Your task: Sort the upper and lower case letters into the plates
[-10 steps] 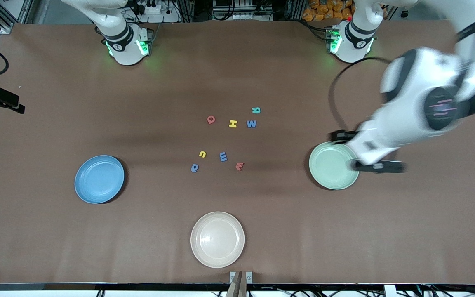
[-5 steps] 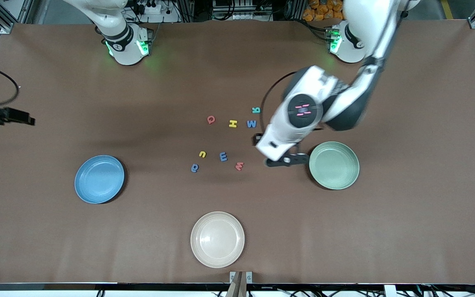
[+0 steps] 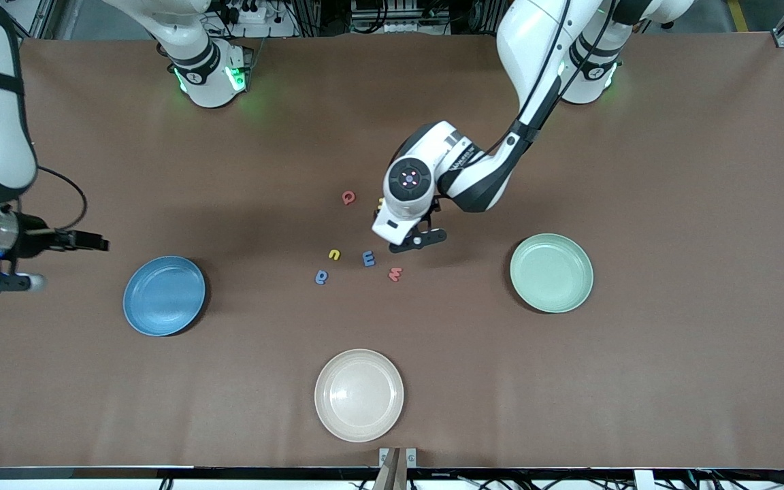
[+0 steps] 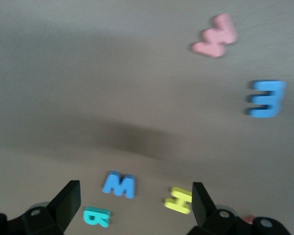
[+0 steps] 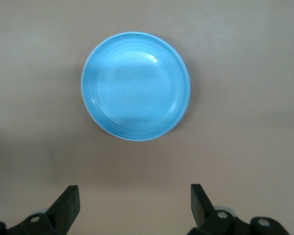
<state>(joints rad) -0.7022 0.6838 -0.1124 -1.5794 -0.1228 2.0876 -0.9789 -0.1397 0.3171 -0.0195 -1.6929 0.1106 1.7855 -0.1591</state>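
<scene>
**Left gripper over the letters, nothing sorted yet**

Left gripper (image 3: 411, 239) hangs over the letter cluster at mid-table, fingers (image 4: 63, 199) spread wide, holding nothing. Left wrist view shows a blue M (image 4: 119, 184), yellow H (image 4: 179, 199) and teal R (image 4: 96, 216) between the spread fingers, with a blue E (image 4: 265, 98) and pink m (image 4: 215, 36) further out. In the front view the arm covers the M, H and R; still visible are a red Q (image 3: 348, 197), yellow u (image 3: 334, 254), the blue E (image 3: 368, 258), a blue a (image 3: 322, 276) and the m (image 3: 395, 274).

Right gripper (image 3: 58, 255) is coming down near the right arm's end of the table, just beside the blue plate (image 3: 164, 296), fingers (image 5: 66, 205) also apart and empty.

Blue plate and green plate (image 3: 551, 272) both sit empty, well apart, letters between them. A cream plate (image 3: 358, 395) lies nearer the camera, also empty.

Progress: zero letters placed, all eight left. Likely step in hand is the first pick, probably M, H or R.
</scene>
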